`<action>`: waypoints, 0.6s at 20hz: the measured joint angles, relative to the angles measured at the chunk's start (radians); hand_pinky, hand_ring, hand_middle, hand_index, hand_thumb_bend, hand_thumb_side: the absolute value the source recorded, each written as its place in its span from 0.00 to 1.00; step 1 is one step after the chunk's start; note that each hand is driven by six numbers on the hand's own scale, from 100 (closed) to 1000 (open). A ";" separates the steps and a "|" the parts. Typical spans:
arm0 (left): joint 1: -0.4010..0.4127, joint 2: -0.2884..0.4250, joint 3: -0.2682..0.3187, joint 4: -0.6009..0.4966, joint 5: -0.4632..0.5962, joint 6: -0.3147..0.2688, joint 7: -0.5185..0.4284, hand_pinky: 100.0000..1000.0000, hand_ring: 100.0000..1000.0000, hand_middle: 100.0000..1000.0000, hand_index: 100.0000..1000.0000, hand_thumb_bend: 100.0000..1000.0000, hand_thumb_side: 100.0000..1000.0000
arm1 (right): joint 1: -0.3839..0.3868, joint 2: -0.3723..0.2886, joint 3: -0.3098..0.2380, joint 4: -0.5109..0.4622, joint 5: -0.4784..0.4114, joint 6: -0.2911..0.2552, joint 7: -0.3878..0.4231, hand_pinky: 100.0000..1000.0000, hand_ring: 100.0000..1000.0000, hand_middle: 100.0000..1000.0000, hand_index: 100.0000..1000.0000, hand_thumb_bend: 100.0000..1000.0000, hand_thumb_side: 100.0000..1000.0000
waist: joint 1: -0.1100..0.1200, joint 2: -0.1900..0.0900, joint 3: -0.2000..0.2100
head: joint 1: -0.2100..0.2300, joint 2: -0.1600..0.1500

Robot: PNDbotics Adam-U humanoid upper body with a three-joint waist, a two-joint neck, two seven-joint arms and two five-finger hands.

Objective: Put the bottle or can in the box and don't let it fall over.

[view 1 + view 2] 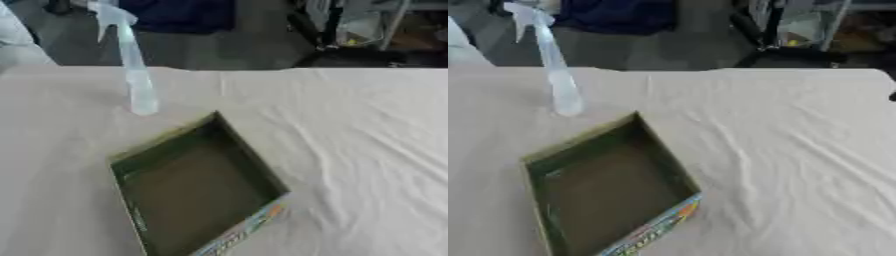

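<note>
A tall, slim, clear spray bottle (136, 75) with a pale trigger head stands upright on the cloth-covered table, just behind the far left side of the box. The open cardboard box (197, 187) lies skewed at the lower left of the table, with green inner walls, a brown bare floor and a coloured printed edge (658, 227) at its near right side. Nothing is inside it. Of my hands, only a dark fingertip of the right one shows, at the right edge of the right eye view.
A wrinkled beige cloth (350, 150) covers the table. Beyond the far edge is a dark floor with a blue object (179, 15) and a metal rack (350, 25). A pale shape (13, 42) shows at the far left.
</note>
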 measured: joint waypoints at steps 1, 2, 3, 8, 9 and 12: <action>0.000 0.000 -0.001 0.002 -0.002 0.003 -0.003 1.00 1.00 1.00 0.70 0.00 0.69 | 0.000 0.000 0.003 0.000 -0.014 0.006 0.023 1.00 1.00 1.00 1.00 0.00 0.41 | 0.001 0.000 -0.005 | 0.002 0.000; 0.000 0.000 -0.005 0.007 -0.005 0.008 -0.007 1.00 1.00 1.00 0.71 0.00 0.69 | 0.000 0.000 0.004 0.000 -0.030 0.013 0.044 1.00 1.00 1.00 1.00 0.00 0.41 | 0.003 -0.001 -0.009 | 0.004 0.001; 0.001 0.000 -0.008 0.014 -0.010 0.013 -0.013 1.00 1.00 1.00 0.72 0.00 0.69 | 0.000 0.000 0.004 0.000 -0.047 0.019 0.063 1.00 1.00 1.00 1.00 0.00 0.41 | 0.005 -0.001 -0.012 | 0.005 0.001; 0.004 0.014 -0.028 0.070 -0.054 0.025 -0.049 1.00 1.00 1.00 0.76 0.00 0.71 | 0.009 0.000 0.005 0.000 -0.147 0.061 0.137 1.00 1.00 1.00 1.00 0.00 0.41 | 0.006 -0.009 -0.017 | 0.008 0.002; 0.004 0.023 -0.032 0.085 -0.066 0.023 -0.059 1.00 1.00 1.00 0.75 0.00 0.71 | 0.009 0.000 0.005 0.000 -0.165 0.071 0.146 1.00 1.00 1.00 1.00 0.00 0.41 | 0.008 -0.009 -0.017 | 0.008 0.002; -0.003 0.053 -0.049 0.147 -0.096 0.018 -0.088 1.00 1.00 1.00 0.75 0.00 0.74 | 0.009 0.000 0.005 0.000 -0.202 0.094 0.162 1.00 1.00 1.00 1.00 0.00 0.41 | 0.009 -0.008 -0.017 | 0.008 0.002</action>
